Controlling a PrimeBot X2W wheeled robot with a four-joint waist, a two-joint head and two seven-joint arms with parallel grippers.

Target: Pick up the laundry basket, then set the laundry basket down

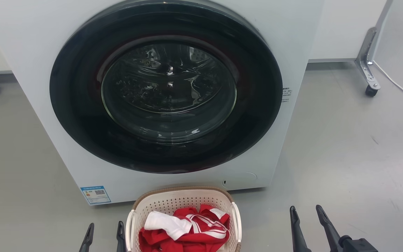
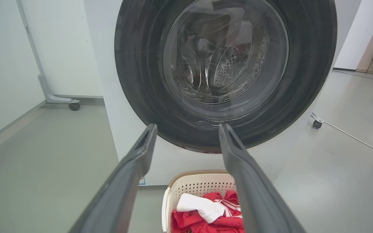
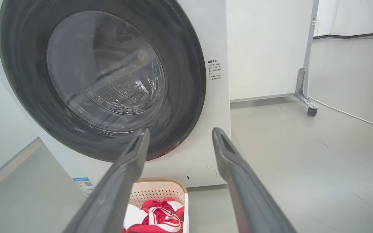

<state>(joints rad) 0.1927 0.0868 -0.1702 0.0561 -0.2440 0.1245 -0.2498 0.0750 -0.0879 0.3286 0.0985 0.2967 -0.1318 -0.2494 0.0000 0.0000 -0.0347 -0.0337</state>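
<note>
Laundry basket, pre-grasp.
Left end effector and right end effector (both open, empty): best to grip opposite handles level.

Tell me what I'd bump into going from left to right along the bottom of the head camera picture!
left gripper → laundry basket → right gripper

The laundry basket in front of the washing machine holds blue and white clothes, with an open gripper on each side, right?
No: the head view shows the clothes in the laundry basket are red and white, not blue. The rest holds: it stands before the washing machine, left gripper and right gripper open either side.
</note>
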